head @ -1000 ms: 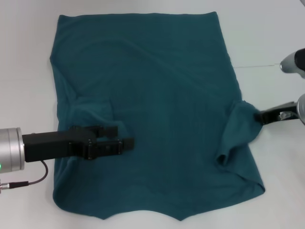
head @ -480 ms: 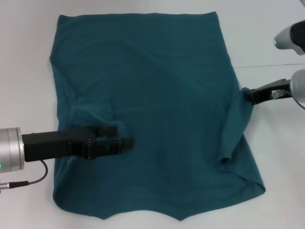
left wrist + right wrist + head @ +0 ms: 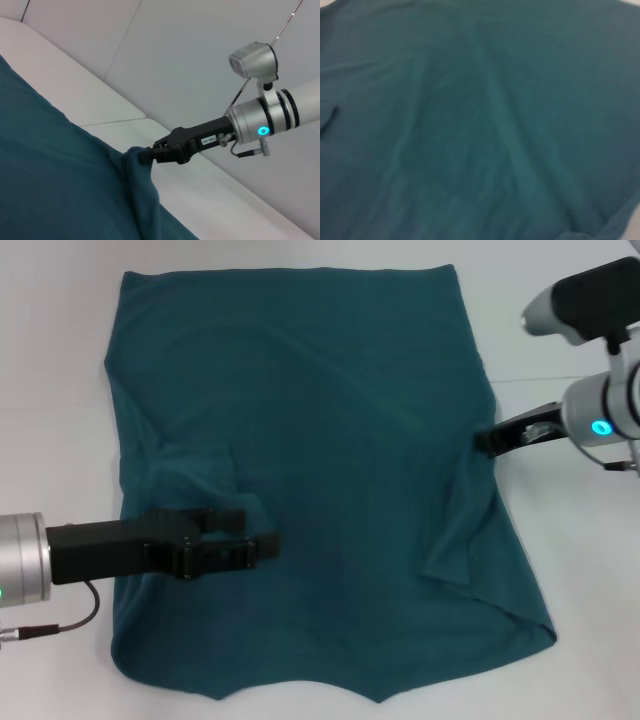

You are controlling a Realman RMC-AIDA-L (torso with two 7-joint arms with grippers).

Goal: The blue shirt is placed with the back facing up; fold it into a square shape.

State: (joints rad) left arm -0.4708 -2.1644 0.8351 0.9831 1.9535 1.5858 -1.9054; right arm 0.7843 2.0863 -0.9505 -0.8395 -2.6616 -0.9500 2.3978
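Note:
The blue shirt [image 3: 330,390] lies spread on the white table, plain side up, with its left sleeve [image 3: 195,475] folded inward. My left gripper [image 3: 245,533] hovers low over the shirt's left part, open, with nothing between its fingers. At the shirt's right edge my right gripper [image 3: 483,442] is shut on the right sleeve, holding it raised and drawn inward over the body. The left wrist view shows that right gripper [image 3: 147,154] pinching a peak of the shirt [image 3: 60,180]. The right wrist view is filled with the shirt's fabric [image 3: 470,125].
Bare white table [image 3: 580,620] surrounds the shirt on the left, right and far sides. A thin seam line [image 3: 555,378] crosses the table at the right. The right arm's upper housing [image 3: 590,300] hangs above the table's far right.
My right gripper has carried the right sleeve left and toward the far side, pulling it over the shirt's body. The left gripper has stayed nearly still.

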